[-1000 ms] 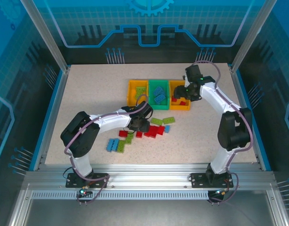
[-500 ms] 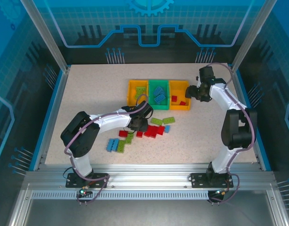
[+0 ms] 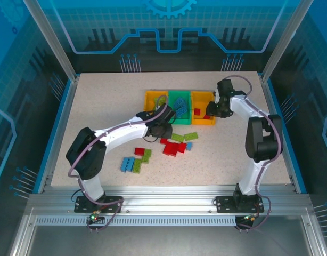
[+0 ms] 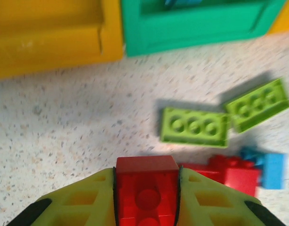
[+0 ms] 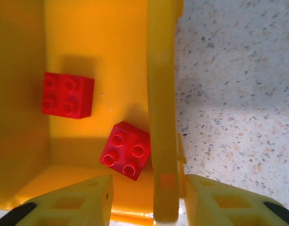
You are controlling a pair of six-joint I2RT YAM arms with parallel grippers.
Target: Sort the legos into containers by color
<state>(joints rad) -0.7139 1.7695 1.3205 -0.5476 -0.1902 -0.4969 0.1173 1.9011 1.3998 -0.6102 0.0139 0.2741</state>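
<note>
Left gripper (image 4: 145, 175) is pinching a red brick (image 4: 147, 197), with a lime brick (image 4: 195, 126) lying at its one o'clock. Right gripper (image 5: 149, 188), fingers spread, is straddling a wall of the orange bin (image 5: 161, 94), with a red square brick (image 5: 125, 149) lying inside at eleven o'clock.

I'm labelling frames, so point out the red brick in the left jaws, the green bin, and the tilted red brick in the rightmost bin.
held red brick (image 4: 147, 195), left wrist view, studded face.
green bin (image 4: 196, 30), left wrist view, near wall.
tilted red brick (image 5: 125, 149), right wrist view, studded top.
</note>
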